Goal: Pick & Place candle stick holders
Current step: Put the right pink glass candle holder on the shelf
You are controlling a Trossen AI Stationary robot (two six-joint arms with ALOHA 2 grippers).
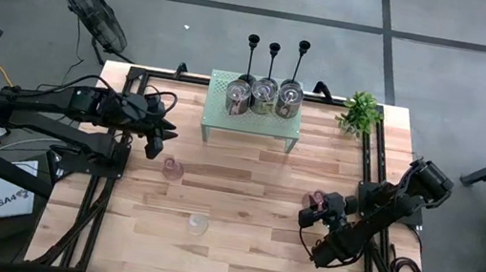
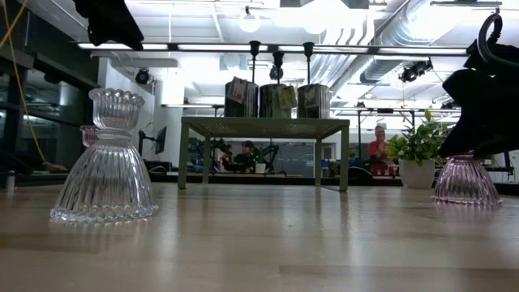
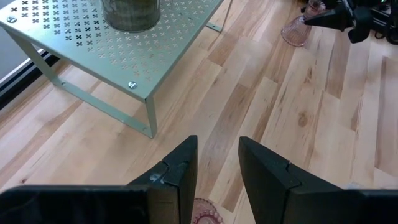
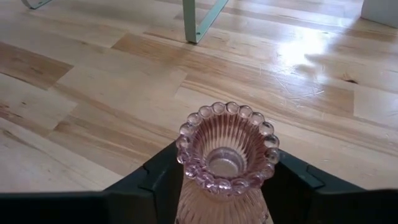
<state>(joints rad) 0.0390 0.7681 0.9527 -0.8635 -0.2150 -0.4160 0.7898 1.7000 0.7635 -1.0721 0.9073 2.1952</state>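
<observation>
A pink ribbed glass candle stick holder [image 4: 227,149] stands on the table's right half, between the fingers of my right gripper [image 4: 227,180], which is closing on it. My left gripper [image 3: 217,168] hangs open above the table's left half, over a second pink holder [image 1: 172,169] that stands on its base. A clear ribbed holder [image 2: 105,162] stands on its flared base near the front middle. Three silvery jars [image 1: 265,94] sit on the green shelf [image 1: 251,126]. Three black candlesticks [image 1: 273,58] stand on the shelf. My right gripper is closing on the pink holder's neck just under the beaded rim [image 4: 186,163], one finger on each side. The fingers [image 4: 292,177] slant down at it from the table's near right. The holder stands upright with its flared base [image 2: 466,191] on the table.
The green perforated shelf takes up the far middle of the table, on thin legs with open space beneath. A small leafy plant [image 1: 359,112] in a white pot stands at the far right corner. Bare wood lies between the two arms.
</observation>
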